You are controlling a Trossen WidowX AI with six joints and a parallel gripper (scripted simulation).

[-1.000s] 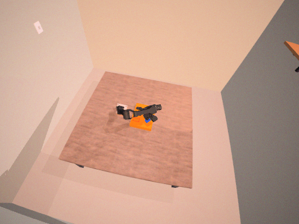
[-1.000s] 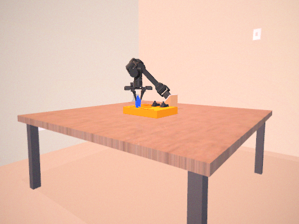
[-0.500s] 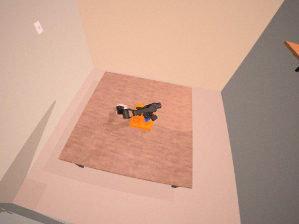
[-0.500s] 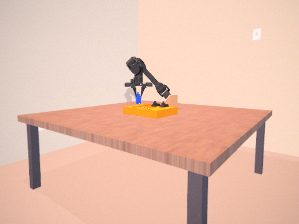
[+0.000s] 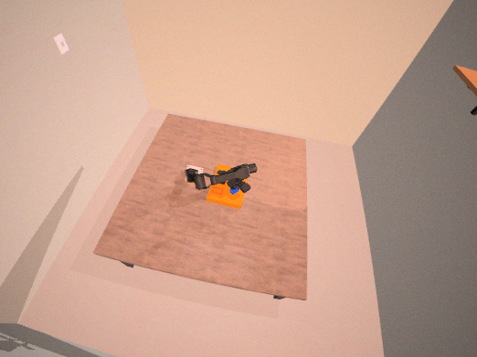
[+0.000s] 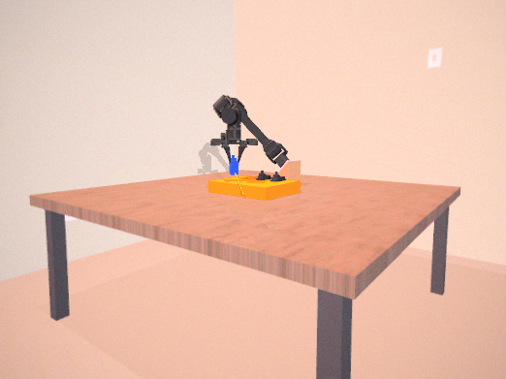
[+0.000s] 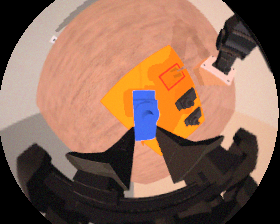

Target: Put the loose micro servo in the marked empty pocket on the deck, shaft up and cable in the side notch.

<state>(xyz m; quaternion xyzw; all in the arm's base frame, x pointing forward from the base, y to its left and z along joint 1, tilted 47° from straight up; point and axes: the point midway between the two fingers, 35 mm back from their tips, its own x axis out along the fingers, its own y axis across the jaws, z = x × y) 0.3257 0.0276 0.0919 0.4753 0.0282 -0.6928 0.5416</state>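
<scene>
Hand [image 7: 148, 140] clamped on the blue micro servo [image 7: 145, 115], lifted above the orange deck [image 6: 271, 190].
It should carry level to the red-marked pocket [image 7: 170, 77], shaft up, then lower straight.

Warm, even light; soft shadows; wrist view round, edges black.

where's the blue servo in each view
top: the servo is a small blue patch near picture centre, under the dark arm, at the deck's right edge.
exterior: just left of centre, held in the gripper above the deck's left end.
wrist: dead centre, between the two dark fingers.
shared landmark: the orange deck, also seen from the top and the wrist.
</scene>
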